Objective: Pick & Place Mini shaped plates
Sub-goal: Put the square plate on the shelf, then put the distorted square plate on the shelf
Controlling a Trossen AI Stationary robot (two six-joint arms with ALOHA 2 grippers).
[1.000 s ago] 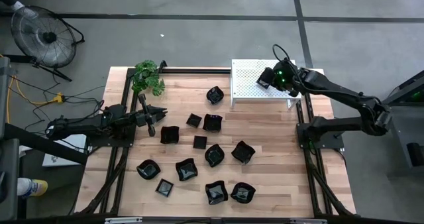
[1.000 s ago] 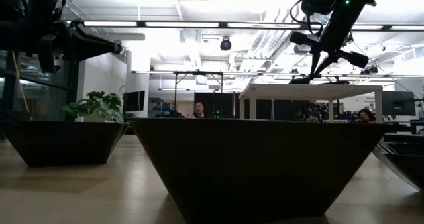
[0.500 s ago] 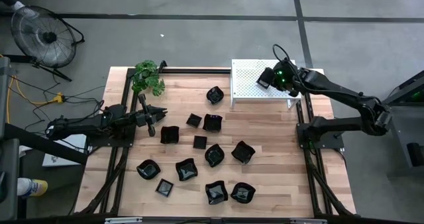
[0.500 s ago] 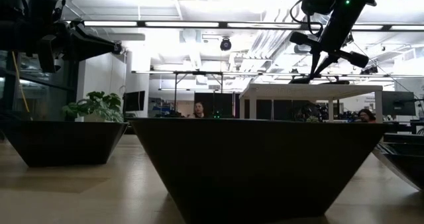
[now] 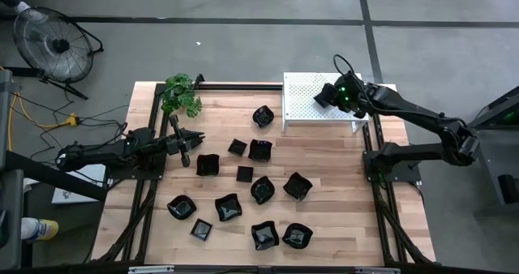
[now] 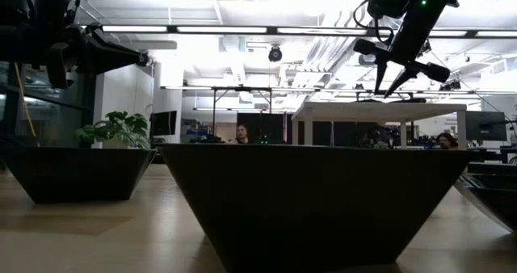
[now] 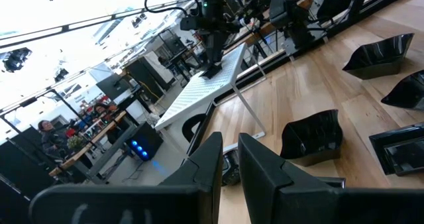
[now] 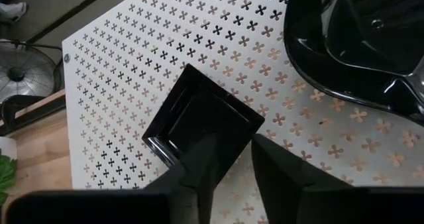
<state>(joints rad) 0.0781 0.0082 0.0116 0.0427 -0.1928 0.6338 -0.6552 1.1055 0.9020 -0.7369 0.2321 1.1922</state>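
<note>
Plates (image 5: 262,190) lie scattered over the middle and near part of the wooden surface (image 5: 340,217). I count a dozen black ones from above, all apart from one another or nearly so. At the far right corner stands the white rack (image 5: 302,104), and my right arm reaches over its top.

From above, that arm hides whatever lies on the rack. My right wrist view shows it: a square plate (image 8: 202,121) lies flat on the perforated top. A bigger plate (image 8: 358,45) lies beside it, cut off at the picture's edge, so I cannot tell its shape.

My right jaws (image 8: 235,141) hang over the near corner of the square plate, standing apart with a gap between them and gripping nothing. I cannot tell whether a fingertip brushes the rim. From table height, a plate close to the lens (image 6: 311,200) fills most of the view and blocks the surface behind it. Above it, the right jaws (image 6: 390,83) show spread, just over the rack top.

My left arm waits at the left edge of the surface, near the plant (image 5: 180,94). My left jaws (image 7: 230,144) are narrow, with a slim gap and nothing in it. They point right across the surface, past the plate (image 5: 208,164) nearest them, without touching it.
</note>
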